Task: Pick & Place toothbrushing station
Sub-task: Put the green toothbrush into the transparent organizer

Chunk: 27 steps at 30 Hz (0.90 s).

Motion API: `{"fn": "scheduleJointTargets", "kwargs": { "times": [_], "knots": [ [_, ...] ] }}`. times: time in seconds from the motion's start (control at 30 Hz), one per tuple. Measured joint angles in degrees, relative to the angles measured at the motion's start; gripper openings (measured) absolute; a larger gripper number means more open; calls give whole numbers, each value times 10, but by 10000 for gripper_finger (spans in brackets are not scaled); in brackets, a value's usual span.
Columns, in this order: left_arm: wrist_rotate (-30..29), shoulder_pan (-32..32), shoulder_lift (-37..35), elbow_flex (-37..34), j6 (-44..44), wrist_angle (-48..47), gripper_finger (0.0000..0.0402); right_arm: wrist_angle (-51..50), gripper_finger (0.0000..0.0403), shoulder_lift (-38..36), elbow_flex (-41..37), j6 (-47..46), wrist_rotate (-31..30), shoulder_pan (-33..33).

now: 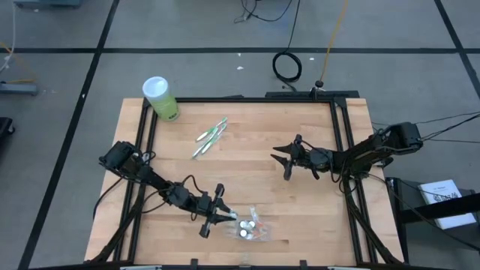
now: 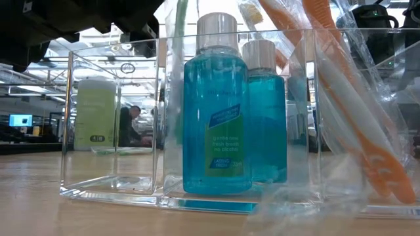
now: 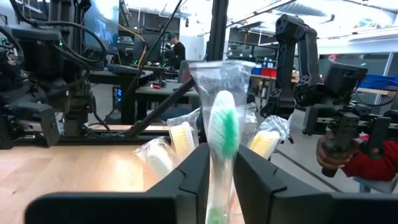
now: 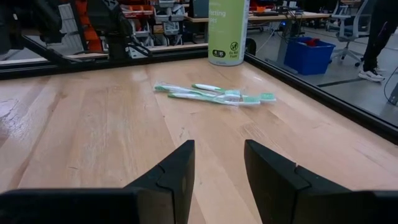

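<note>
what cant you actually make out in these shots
- High view: the clear organizer by the left gripper is too small to count its contents.
- Left wrist view: the green-white toothbrush between the fingers is blurred and cut off by the bottom edge; grip unclear.
- Low view: mouthwash bottles' label print is too small; both grippers' fingers are out of sight.
- Right wrist view: wrapped toothbrushes overlap, count unclear; right gripper is open, empty.

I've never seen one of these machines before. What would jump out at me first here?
Probably the left claw near the table's front edge, with a green-white toothbrush standing between its fingers, right at a clear organizer holding blue bottles and crinkly wrapped brushes. Next, the right claw, open and empty over bare wood, faces a loose pile of green toothbrushes. A tall green canister marks the far left corner.
</note>
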<state>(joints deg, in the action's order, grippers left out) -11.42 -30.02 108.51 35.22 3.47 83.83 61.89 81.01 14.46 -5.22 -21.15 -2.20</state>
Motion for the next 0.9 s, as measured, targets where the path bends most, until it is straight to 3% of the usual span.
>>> {"fn": "scheduleJointTargets", "kwargs": {
  "times": [0.47, 0.73, 0.9],
  "knots": [
    [-8, 8, 0, 0, 29, -9, 78, 0, 130, 0, 0, 0, 0, 0],
    [-54, 11, -1, 0, 50, -35, 80, 0, 130, 0, 0, -1, 0, 0],
    [-54, 10, -1, 0, 64, -31, 117, -2, 130, 0, 0, 0, 0, 0]
  ]
}}
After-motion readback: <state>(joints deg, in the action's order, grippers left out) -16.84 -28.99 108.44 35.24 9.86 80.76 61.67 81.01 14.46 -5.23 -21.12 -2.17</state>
